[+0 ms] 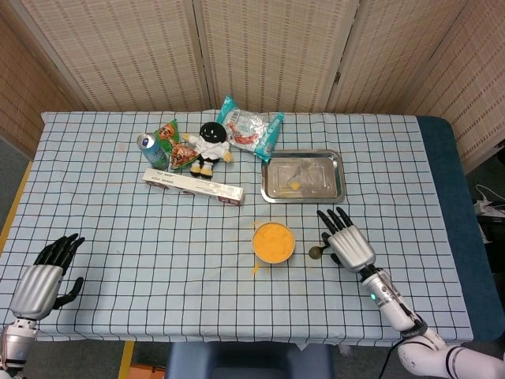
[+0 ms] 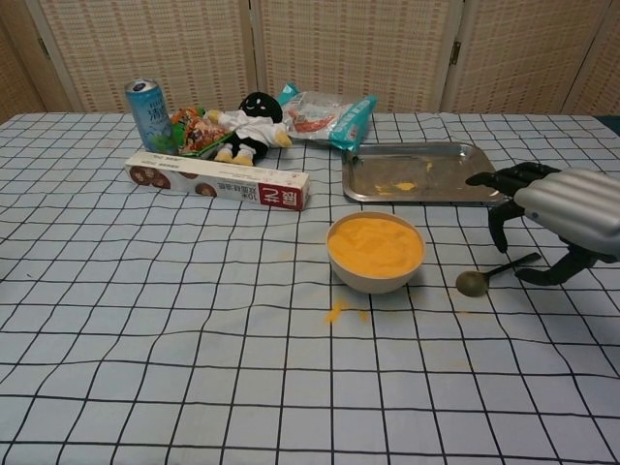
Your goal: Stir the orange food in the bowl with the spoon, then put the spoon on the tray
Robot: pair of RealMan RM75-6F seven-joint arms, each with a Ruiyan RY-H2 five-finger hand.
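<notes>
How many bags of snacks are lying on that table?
2: a teal snack bag at the back, right of the plush doll, and a green snack bag squeezed between the doll and the can. Others may be hidden.

Hovering over spoon (image 2: pixel 489 273) handle w/ right hand (image 1: pixel 349 243), fingers spread, nothing held. Crowding from the left: bowl (image 1: pixel 274 242), just beside spoon head. Lying behind: tray (image 1: pixel 304 175), w/ open counter (image 1: pixel 394 181) between. Clustering far-left: box (image 1: pixel 194 185), can (image 1: pixel 150 150), doll (image 1: pixel 209 146), snack bags (image 1: pixel 248 126).

Can (image 2: pixel 148 113), snack bags (image 2: pixel 326 114), plush doll (image 2: pixel 250 125), long box (image 2: pixel 217 180) at table's far side.
</notes>
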